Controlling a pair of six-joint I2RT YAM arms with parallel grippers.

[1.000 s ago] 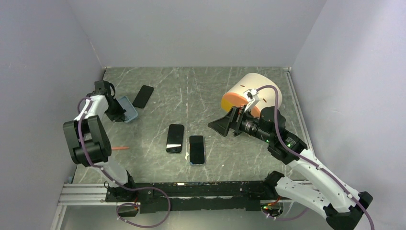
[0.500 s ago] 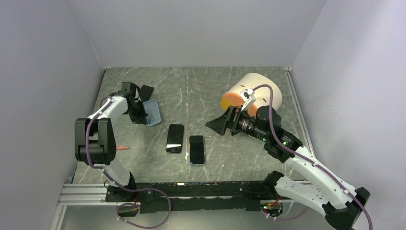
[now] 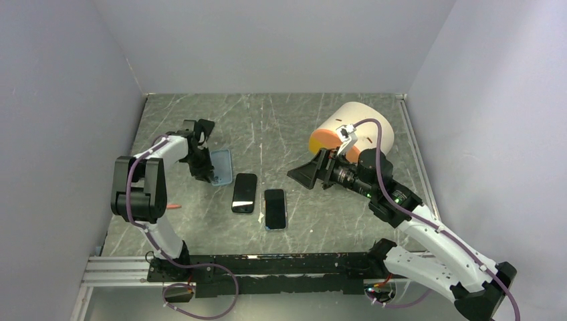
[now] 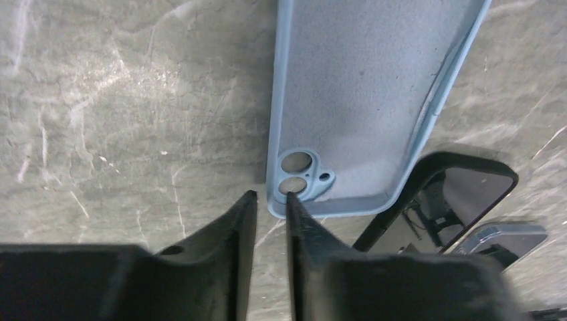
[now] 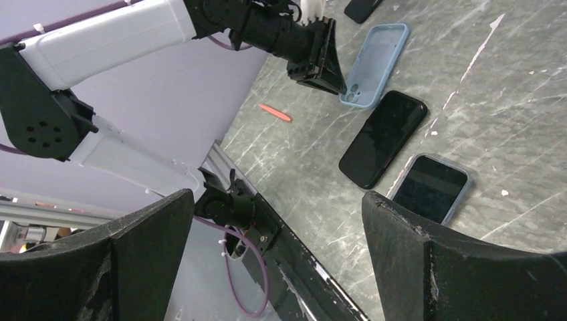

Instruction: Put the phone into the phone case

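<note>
Phone case [image 3: 220, 166] lies flat, lengthwise near-to-far, camera cutout nearest

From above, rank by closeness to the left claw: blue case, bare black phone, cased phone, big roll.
1. Blue case, at the left gripper's tips.
2. Bare black phone, mid-table.
3. Cased phone, just right of it.
4. Big roll, far right.

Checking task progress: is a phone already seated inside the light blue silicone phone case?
No, the light blue silicone phone case lies open side up with its whole grey lining bare, holding nothing.
</note>
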